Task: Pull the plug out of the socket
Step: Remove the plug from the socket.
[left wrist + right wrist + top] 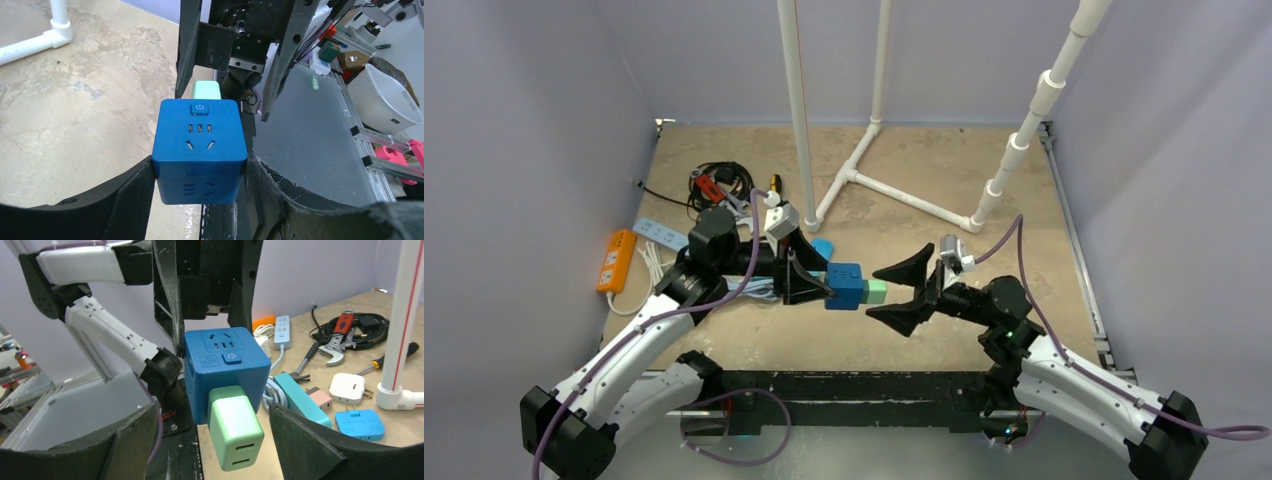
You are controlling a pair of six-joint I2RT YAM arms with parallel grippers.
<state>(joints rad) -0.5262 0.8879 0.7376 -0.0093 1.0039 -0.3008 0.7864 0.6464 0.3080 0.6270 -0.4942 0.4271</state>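
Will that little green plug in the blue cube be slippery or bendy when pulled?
Probably stiff: the green plug looks like a solid plastic block. Its smooth, rounded sides may slip a little. It sits pushed into the blue cube, held by the left gripper, so it will likely resist at first.

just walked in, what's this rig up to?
The left gripper is clamped on a blue cube socket, held above the table. A mint green plug is seated in the socket face that points toward the right arm. The right gripper is open, one finger on either side of the plug and clear of it. The pull has not begun.
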